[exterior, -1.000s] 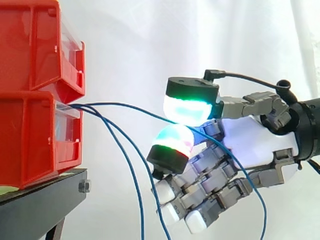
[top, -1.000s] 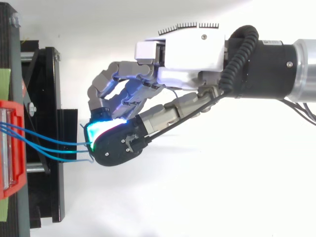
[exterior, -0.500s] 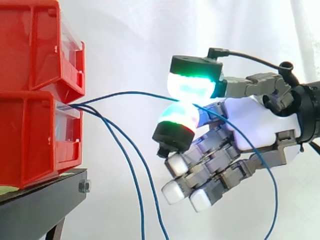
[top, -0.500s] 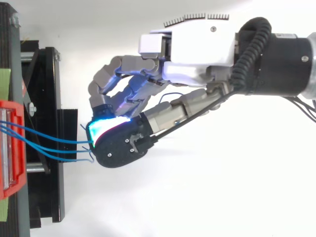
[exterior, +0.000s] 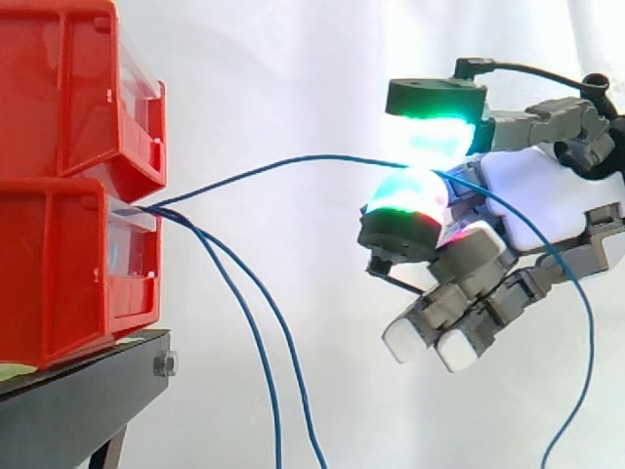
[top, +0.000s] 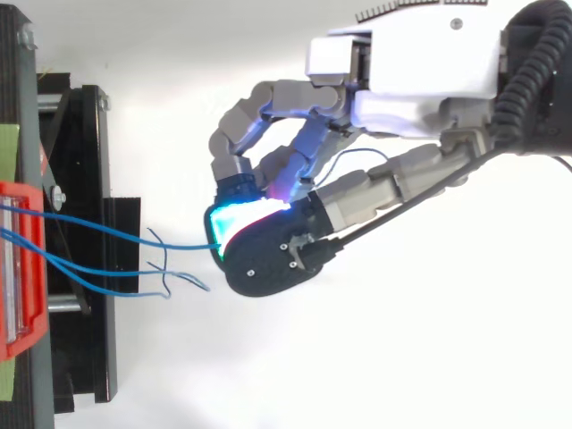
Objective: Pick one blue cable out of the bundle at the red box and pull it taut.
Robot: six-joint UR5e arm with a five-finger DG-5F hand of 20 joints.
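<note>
White curtain (exterior: 293, 59); blue cable (exterior: 293, 161) from red box (exterior: 59, 274) pinched between fingers (exterior: 405, 195).

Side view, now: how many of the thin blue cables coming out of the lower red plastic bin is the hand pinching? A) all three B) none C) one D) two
C: the hand pinches one thin blue cable between two glowing pads, while the other two blue cables hang loose from the lower red plastic bin.

Glossy red plastic bins (exterior: 59, 254), matt blk stand (exterior: 78, 391), smooth blue cable (exterior: 259, 170), white cloth curtain (exterior: 293, 59)
</note>
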